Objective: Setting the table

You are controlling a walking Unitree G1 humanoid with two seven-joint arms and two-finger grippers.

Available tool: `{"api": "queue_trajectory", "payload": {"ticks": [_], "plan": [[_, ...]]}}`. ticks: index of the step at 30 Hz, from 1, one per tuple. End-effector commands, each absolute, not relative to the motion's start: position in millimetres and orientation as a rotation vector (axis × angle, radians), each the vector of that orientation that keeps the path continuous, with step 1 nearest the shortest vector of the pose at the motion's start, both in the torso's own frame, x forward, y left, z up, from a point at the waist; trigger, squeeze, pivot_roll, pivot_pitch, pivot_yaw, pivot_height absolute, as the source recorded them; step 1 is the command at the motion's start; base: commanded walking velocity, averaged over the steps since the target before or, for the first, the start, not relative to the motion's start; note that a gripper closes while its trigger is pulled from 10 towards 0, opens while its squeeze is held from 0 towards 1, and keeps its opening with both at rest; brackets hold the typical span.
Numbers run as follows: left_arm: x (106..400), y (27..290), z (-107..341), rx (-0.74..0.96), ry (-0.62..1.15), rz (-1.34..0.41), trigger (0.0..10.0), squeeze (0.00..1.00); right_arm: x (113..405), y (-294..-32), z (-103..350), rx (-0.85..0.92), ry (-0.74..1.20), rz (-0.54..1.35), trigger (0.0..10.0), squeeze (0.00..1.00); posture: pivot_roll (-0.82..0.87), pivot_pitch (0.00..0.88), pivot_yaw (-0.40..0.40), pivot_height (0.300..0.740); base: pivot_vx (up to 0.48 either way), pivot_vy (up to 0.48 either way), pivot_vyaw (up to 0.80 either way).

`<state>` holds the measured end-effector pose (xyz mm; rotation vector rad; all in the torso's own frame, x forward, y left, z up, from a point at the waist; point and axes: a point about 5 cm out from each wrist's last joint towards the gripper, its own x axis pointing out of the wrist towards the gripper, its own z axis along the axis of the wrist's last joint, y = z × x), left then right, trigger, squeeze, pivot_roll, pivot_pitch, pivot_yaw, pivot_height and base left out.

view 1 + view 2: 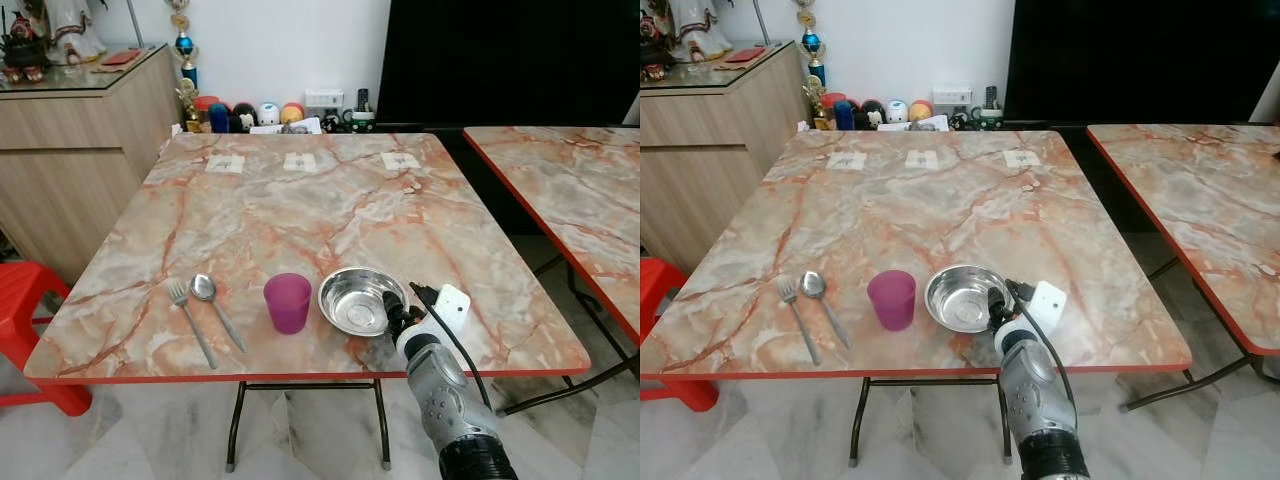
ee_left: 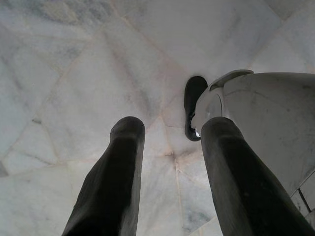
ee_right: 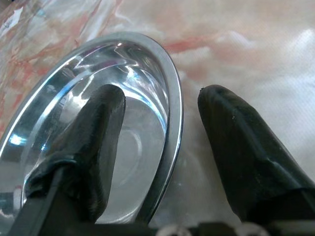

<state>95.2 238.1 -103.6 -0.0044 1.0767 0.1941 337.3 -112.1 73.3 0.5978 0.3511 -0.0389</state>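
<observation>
I have the right claw [image 3: 160, 105] at the near right part of the marble desk [image 1: 330, 200], its two fingers spread apart and straddling the rim of the steel bowl [image 1: 357, 300]. In the right wrist view one finger [image 3: 96, 142] sits over the inside of the bowl and the other over the desk outside it; I can't tell whether either pad touches the metal, and nothing is clamped. From the head camera the fingers are mostly hidden behind the wrist and its white camera housing [image 1: 452, 305], so the bowl's right edge is partly covered.

The bowl stands upright near the front edge, just beside a purple cup [image 1: 287, 302] to its left. Further left lie a spoon [image 1: 213, 305] and a fork [image 1: 190, 320], side by side, handles toward me.

The left claw [image 2: 170, 167] hangs over the pale tiled floor [image 2: 74, 73], fingers parted and holding nothing. A second desk [image 1: 570, 190] is cut off at the right edge.
</observation>
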Motion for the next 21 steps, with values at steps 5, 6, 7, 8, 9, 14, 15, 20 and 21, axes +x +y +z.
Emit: {"api": "queue_trajectory", "payload": {"ticks": [5, 6, 7, 8, 9, 14, 15, 20, 21], "plan": [[91.8, 238.5, -104.5, -0.012, 1.09, 0.199, 10.0, 0.0, 338.1, -106.0, 69.6, 0.61, 0.402, -0.019, 1.0, 0.0, 0.04, 0.009, -0.01, 0.74, 0.0, 0.0, 0.0], [91.8, 238.5, -104.5, -0.012, 1.09, 0.199, 10.0, 0.0, 338.1, -106.0, 69.6, 0.61, 0.402, -0.019, 1.0, 0.0, 0.04, 0.009, -0.01, 0.74, 0.0, 0.0, 0.0], [91.8, 238.4, -104.5, -0.012, 1.09, 0.2, 10.0, 0.0, 337.9, -104.9, 69.0, 0.608, 0.408, -0.013, 2.5, 0.0, 0.04, 0.009, -0.01, 0.74, 0.0, 0.0, 0.0], [91.8, 238.4, -104.5, -0.012, 1.09, 0.199, 10.0, 0.0, 337.7, -103.9, 68.6, 0.605, 0.413, -0.008, 3.3, 0.0, 0.04, 0.009, -0.01, 0.74, 0.0, 0.0, 0.0], [91.8, 238.4, -104.5, -0.012, 1.09, 0.199, 10.0, 0.0, 337.5, -103.0, 68.2, 0.6, 0.418, -0.002, 9.4, 0.0, 0.04, 0.01, -0.01, 0.74, 0.0, 0.0, 0.0], [91.6, 238.4, -104.6, -0.012, 1.09, 0.201, 10.0, 0.0, 337.6, -100.8, 68.0, 0.599, 0.421, 0.011, 4.5, 0.0, 0.04, 0.009, -0.01, 0.74, 0.0, 0.0, 0.0], [91.6, 238.4, -104.6, -0.012, 1.09, 0.201, 10.0, 0.0, 337.7, -100.7, 68.1, 0.6, 0.42, 0.013, 3.8, 0.0, 0.04, 0.009, -0.01, 0.74, 0.0, 0.0, 0.0], [91.6, 238.5, -104.5, -0.012, 1.09, 0.202, 10.0, 0.0, 338.2, -100.8, 68.4, 0.602, 0.417, 0.012, 0.2, 0.0, 0.04, 0.01, -0.01, 0.74, 0.0, 0.0, 0.0], [91.6, 238.6, -104.5, -0.012, 1.089, 0.203, 10.0, 0.0, 338.4, -101.4, 68.7, 0.604, 0.414, 0.007, 0.4, 0.0, 0.04, 0.01, -0.01, 0.74, 0.0, 0.0, 0.0]]}}
